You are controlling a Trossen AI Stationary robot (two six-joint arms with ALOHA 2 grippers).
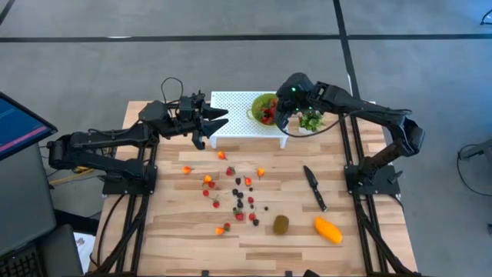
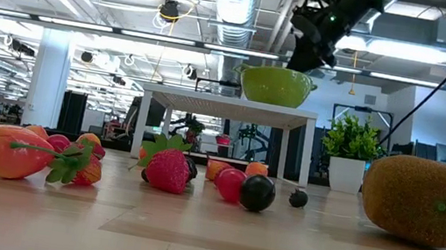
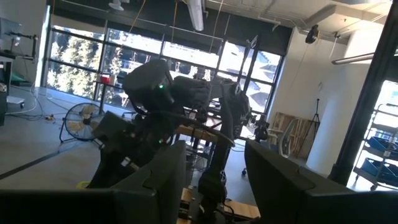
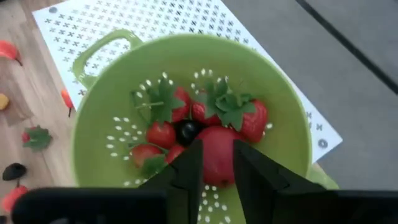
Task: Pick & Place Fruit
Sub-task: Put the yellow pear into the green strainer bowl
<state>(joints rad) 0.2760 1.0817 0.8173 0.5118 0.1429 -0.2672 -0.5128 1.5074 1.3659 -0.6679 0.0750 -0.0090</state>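
Fruit piece, red (image 4: 217,163), clamped between right gripper (image 4: 216,171) fingers directly over green colander (image 4: 99,118) holding strawberries (image 4: 247,118); berries (image 1: 237,200) scattered on surface (image 1: 177,238) below. Left gripper (image 1: 218,118) apart, empty, beside white rack (image 1: 231,104).

We see a lime-green colander (image 4: 112,93) dotted with white holes holding red strawberries (image 4: 252,121) with green leaves, on a white shelf (image 4: 124,18) patterned with small crosses, above the pale striped wooden table (image 1: 369,231).
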